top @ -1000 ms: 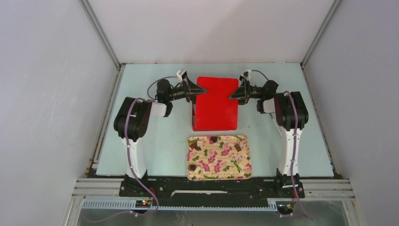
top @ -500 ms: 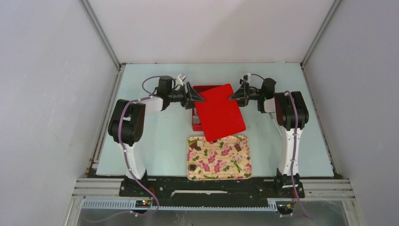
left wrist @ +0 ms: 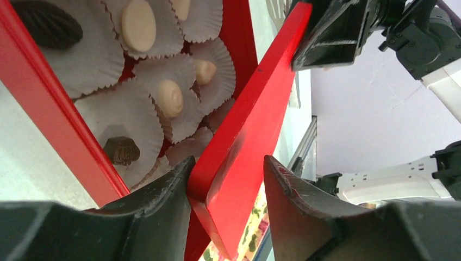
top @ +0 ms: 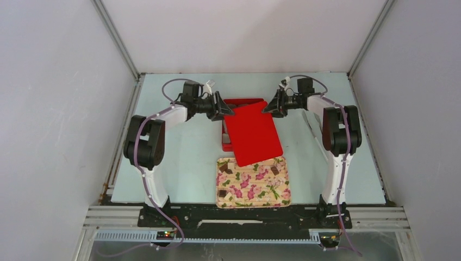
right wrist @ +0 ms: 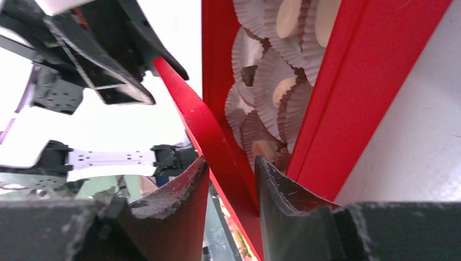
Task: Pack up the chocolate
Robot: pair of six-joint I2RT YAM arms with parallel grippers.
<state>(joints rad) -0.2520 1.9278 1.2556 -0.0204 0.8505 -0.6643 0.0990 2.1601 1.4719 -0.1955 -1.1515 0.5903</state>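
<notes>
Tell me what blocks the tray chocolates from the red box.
The red lid, held by the left gripper and right gripper, hangs tilted over most of the box, between it and the chocolates on the tray.

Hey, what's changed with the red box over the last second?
The left hand and right hand, holding the red lid, lowered it and swung it askew, so its near end is over the tray's far edge and the box's left and far rims are exposed. The box, tray and chocolate stayed put.
</notes>
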